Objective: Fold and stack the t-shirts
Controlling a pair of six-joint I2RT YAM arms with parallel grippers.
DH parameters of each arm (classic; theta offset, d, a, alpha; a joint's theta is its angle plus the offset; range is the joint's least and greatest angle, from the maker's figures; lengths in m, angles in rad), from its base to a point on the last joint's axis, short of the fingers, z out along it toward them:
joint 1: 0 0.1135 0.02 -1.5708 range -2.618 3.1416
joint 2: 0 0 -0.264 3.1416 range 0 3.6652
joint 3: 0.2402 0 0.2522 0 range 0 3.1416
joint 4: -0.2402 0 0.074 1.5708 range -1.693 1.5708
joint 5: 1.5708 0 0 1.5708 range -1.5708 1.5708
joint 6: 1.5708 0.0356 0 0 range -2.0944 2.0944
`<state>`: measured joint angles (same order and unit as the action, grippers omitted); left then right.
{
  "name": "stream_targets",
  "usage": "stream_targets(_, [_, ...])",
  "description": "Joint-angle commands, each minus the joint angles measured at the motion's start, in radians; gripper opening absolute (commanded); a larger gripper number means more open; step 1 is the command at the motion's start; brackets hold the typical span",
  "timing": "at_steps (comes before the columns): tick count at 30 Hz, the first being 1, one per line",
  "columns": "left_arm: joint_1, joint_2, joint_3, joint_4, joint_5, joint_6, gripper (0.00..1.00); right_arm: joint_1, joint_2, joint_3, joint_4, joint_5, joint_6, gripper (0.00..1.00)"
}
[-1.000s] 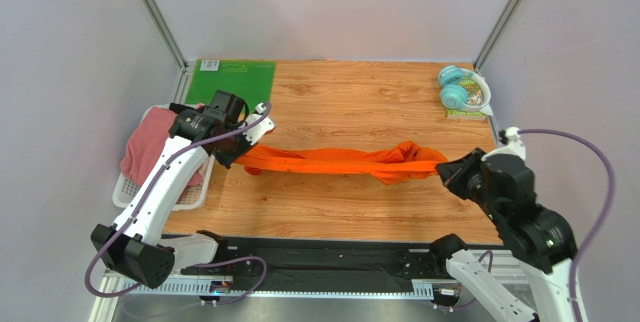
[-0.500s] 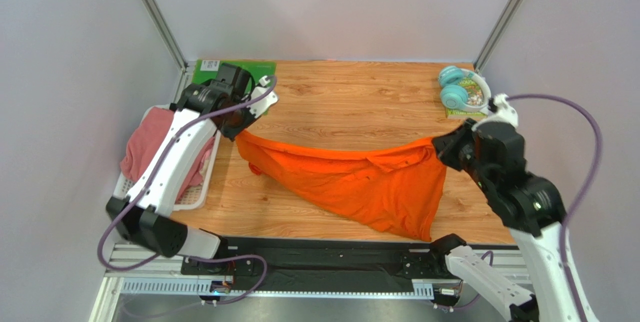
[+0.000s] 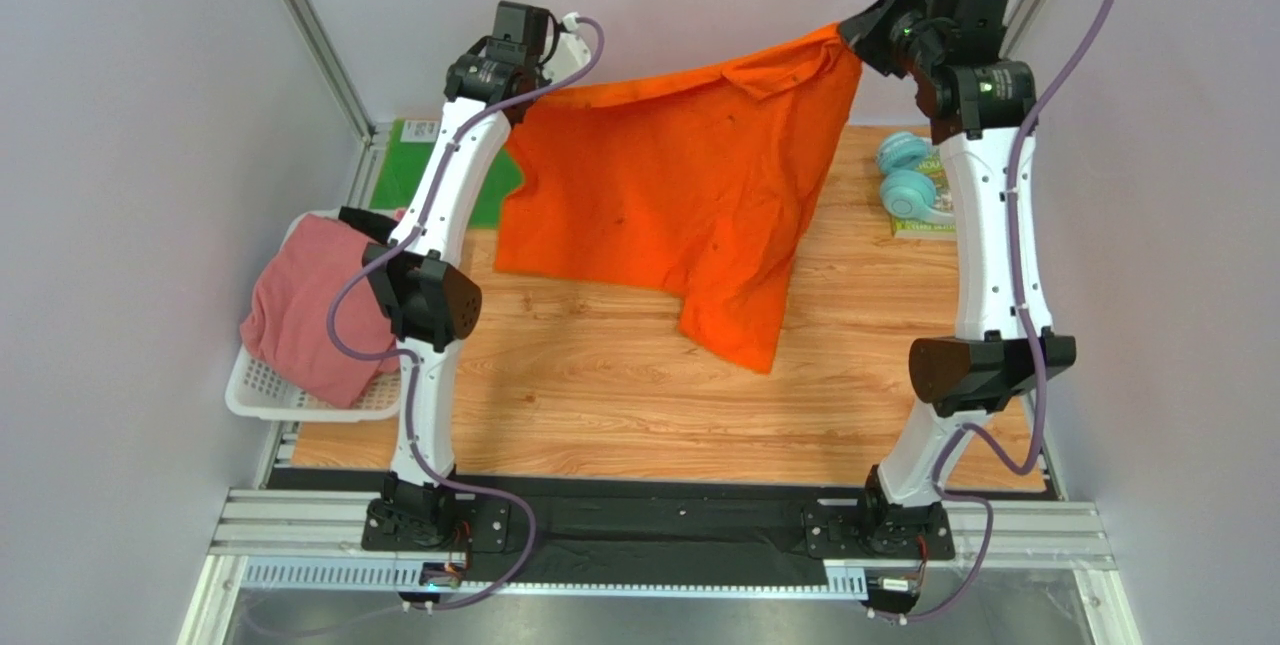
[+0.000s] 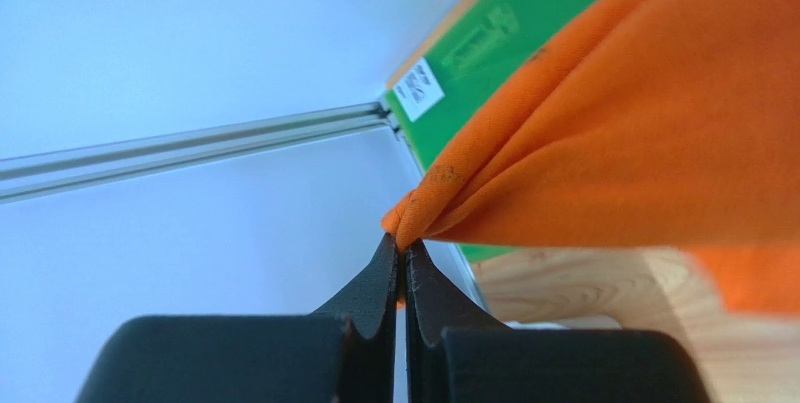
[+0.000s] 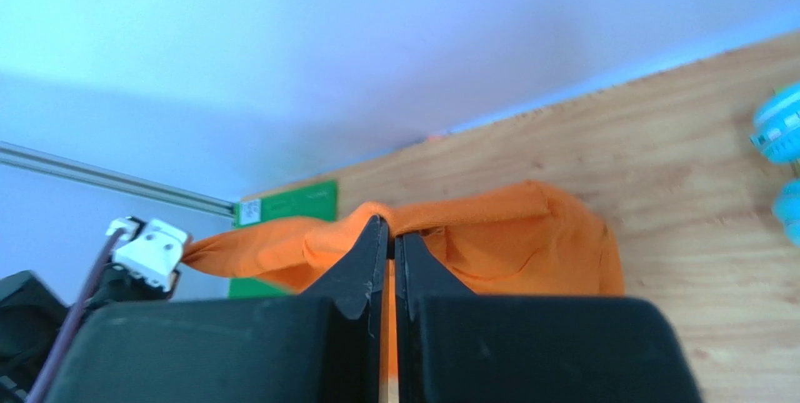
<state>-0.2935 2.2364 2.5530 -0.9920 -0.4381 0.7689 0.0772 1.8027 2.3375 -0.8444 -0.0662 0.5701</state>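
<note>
Black matte wedge tips at the left end effector [image 4: 402, 248], pinched tight on a bunched corner of the orange t-shirt [image 3: 676, 180]. Likewise at the right end effector [image 5: 389, 230], clamped on the opposite top corner. Soft creased cloth, stretched between the 2 above the wood-grain worktop [image 3: 601, 390], lower edge hanging slanted. Behind the left corner, flat green mat [image 3: 398, 173] with a white sticker [image 4: 419, 90], print unreadable. Dusty pink t-shirt [image 3: 301, 308] heaped in a white mesh basket [image 3: 263, 393] at the worktop's left edge.
</note>
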Motion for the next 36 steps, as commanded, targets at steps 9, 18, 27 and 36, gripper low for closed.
stream_targets(9, [0.088,-0.278,-0.061,0.364,-0.044,-0.131,0.0,-0.065,-0.21,-0.175,0.12,-0.132,-0.026,0.0])
stream_targets(18, [0.088,-0.511,-0.478,0.212,0.168,-0.217,0.0,-0.068,-0.417,-0.365,0.064,-0.107,-0.033,0.0])
stream_targets(27, [0.093,-0.633,-0.564,0.181,0.259,-0.318,0.0,-0.068,-0.471,-0.29,0.022,-0.101,-0.059,0.0])
stream_targets(36, [0.093,-0.482,-0.323,0.145,0.28,-0.355,0.0,-0.068,-0.387,-0.291,0.065,-0.064,-0.082,0.0])
